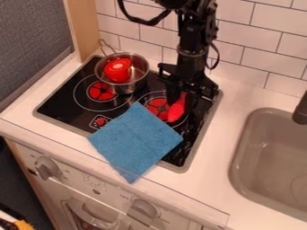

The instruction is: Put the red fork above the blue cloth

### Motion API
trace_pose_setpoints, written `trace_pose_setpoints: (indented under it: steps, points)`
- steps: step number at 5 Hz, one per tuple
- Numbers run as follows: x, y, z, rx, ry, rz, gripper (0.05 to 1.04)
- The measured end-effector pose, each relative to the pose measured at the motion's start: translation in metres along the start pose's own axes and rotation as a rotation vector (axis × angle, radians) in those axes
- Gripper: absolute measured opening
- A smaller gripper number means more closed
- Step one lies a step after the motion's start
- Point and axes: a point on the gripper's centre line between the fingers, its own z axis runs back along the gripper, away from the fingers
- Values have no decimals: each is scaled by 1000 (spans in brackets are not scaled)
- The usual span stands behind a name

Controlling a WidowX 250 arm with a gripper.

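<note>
Showing your task not yet done: red fork [176, 113] at rt. burner [156, 108], just beside blue cloth [136, 141], beneath gripper [182, 99]. Jaws: can't tell if they grip. Remaining for you, prob.: lift fork, carry it above cloth, then release.

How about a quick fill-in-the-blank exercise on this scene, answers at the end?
The cloth lying partly on the stove is ____.
The fork at the pincer is ____.
A red object sits inside a metal ____.
In this view, the sink is to the ____ of the stove.
Missing words: blue; red; pot; right.
</note>
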Motion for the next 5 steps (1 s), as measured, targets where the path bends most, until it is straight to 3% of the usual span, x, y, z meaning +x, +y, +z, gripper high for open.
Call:
trace_pose_setpoints:
  steps: [1,2,5]
  points:
    - [17,-6,32,-46,-93,2,415]
    - [7,14,77,-54,-208,49,415]
    - [-113,31,45,-15,-91,-17,415]
